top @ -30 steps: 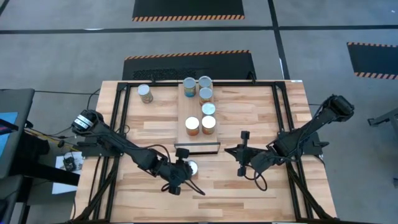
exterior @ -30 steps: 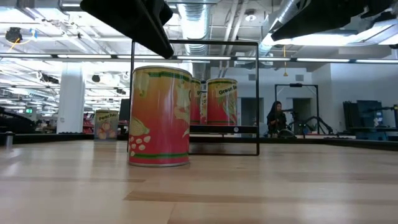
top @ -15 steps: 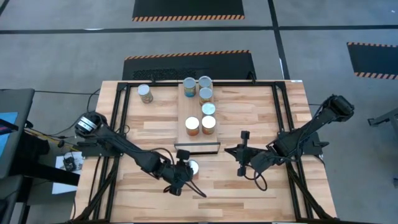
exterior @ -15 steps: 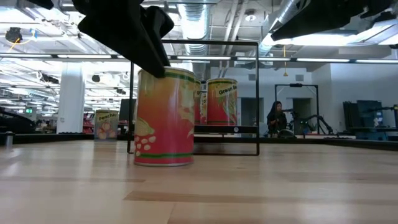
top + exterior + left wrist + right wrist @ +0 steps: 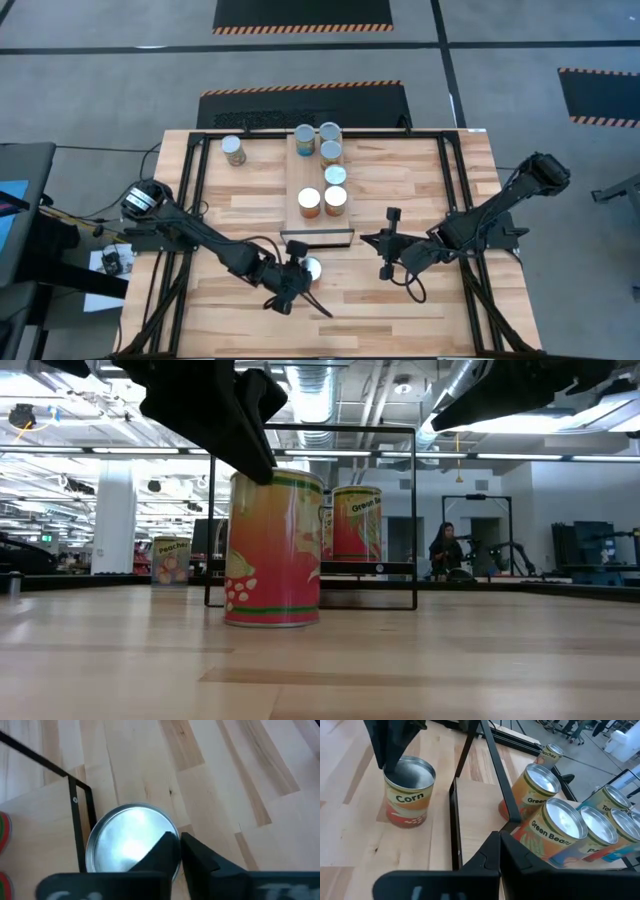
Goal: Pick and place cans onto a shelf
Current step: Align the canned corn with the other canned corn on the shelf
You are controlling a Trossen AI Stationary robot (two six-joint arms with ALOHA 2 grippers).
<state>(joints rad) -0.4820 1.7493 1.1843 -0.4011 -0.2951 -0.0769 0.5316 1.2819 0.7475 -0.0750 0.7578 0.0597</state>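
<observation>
Wooden worktop (image 5: 250, 200): left gripper (image 5: 291, 281) hovers over the upright corn can (image 5: 311, 268), lower centre, fingers pressed together; shelf (image 5: 318, 215) just above; right gripper (image 5: 388, 250), also closed, waits farther off.

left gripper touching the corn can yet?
Touching. In the low view the left gripper presses against the corn can's top rim; right wrist view shows its tip on the rim too.

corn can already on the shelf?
No, the corn can stands on the bare tabletop beside the shelf, with the left claw above it.
</observation>
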